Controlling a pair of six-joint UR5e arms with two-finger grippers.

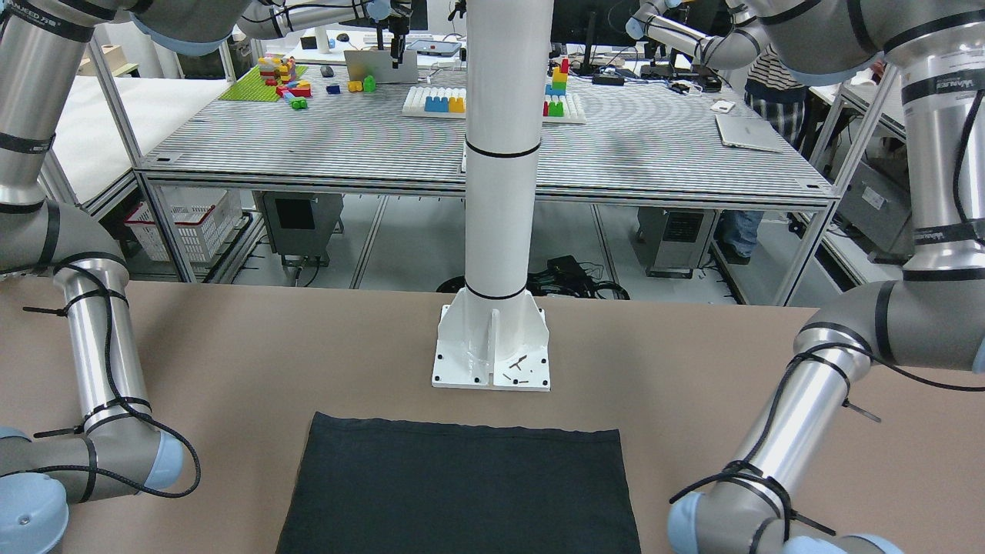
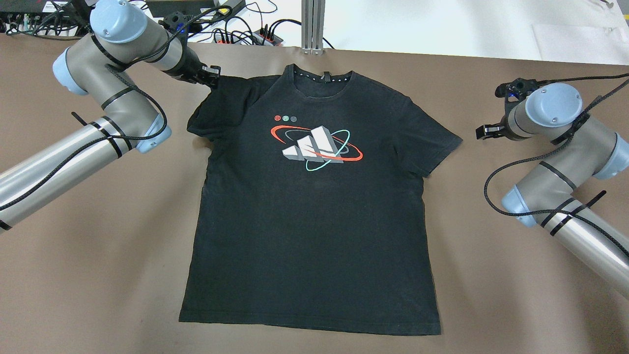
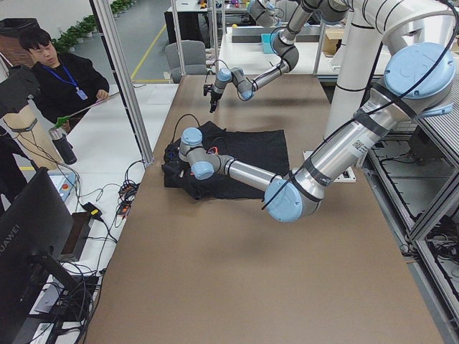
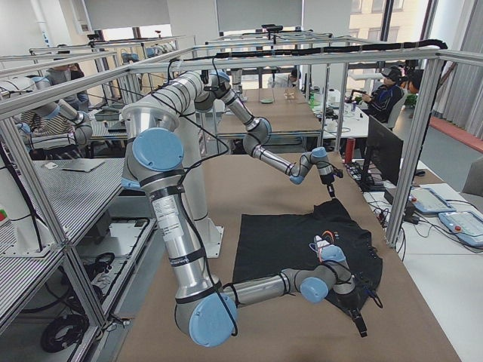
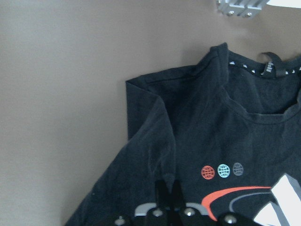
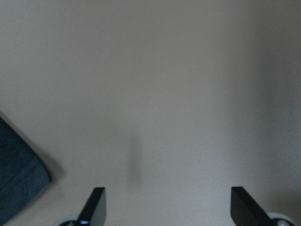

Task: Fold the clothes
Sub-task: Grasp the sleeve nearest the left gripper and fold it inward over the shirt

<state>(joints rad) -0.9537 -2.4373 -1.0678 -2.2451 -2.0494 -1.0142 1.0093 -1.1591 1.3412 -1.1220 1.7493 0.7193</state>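
The clothes are one black T-shirt [image 2: 314, 221] with a white, red and teal print on the chest. It lies flat and face up on the brown table, collar at the far edge. Its hem end shows in the front-facing view [image 1: 462, 485]. My left gripper [image 2: 210, 77] is at the shirt's left shoulder, where the sleeve is bunched and folded inward. In the left wrist view the gripper [image 5: 168, 194] has its jaws together, pinching a ridge of the fabric. My right gripper [image 2: 485, 132] is open over bare table, just beyond the right sleeve [image 6: 19, 188].
The white post's base plate [image 1: 492, 354] stands on the table beyond the hem. An aluminium frame post [image 2: 313, 24] and cables [image 2: 236, 29] sit past the collar end. A seated person [image 3: 61, 79] is beside the table in the exterior left view.
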